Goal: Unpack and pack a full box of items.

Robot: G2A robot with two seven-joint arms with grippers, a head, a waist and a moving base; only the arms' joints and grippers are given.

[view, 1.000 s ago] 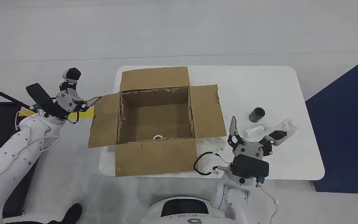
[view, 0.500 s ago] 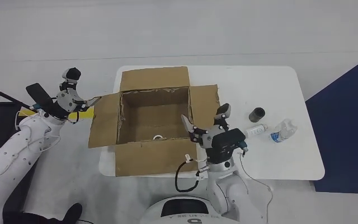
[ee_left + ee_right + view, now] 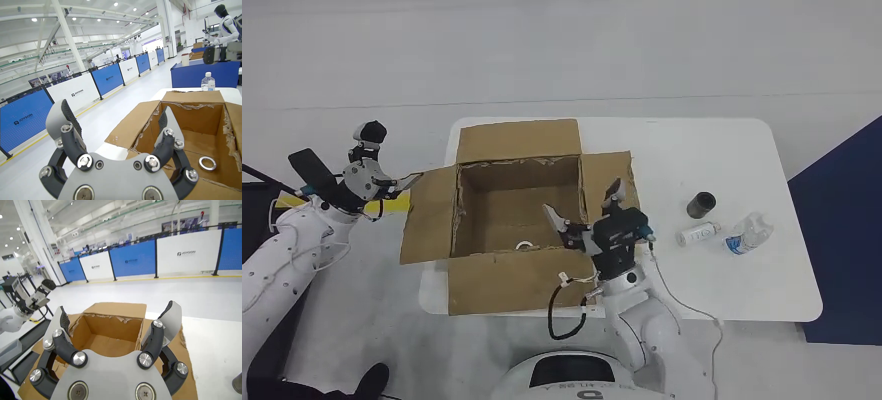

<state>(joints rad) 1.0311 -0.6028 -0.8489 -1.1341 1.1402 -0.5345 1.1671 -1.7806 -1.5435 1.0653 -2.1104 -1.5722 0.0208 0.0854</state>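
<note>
— Well, what sits nearest?
— The right gripper (image 3: pixel 582 200), spread wide with nothing in it. Its grey metal fingers (image 3: pixel 174 321) are faced with rough black pads. It hangs over the box's right wall and flap.
— And the box itself?
— The box (image 3: pixel 522 215) is brown corrugated card, roughly square, on the left half of the white table (image 3: pixel 692 150). All four flaps are folded out flat. The top edges of its walls are torn and ragged. On its floor, by the near wall, lies a flat metal ring (image 3: pixel 207 164).
— Anything outside it?
— On the table to the right, a small white bottle (image 3: pixel 697 233) lies on its side. A clear bottle (image 3: pixel 747 235) is just beside that, and a black cylinder (image 3: pixel 702 205) is a little farther back.
— The other arm?
— The left gripper (image 3: pixel 405 181) is off the table's left side, just beside the outer edge of the left flap. It is likewise splayed and empty, with the same ribbed pads.
— What differs from a second ago?
— Then the right gripper was over the white bottle at the table's near right. It has swung left to the box. The left arm, the box and the bottles have kept their places.
</note>
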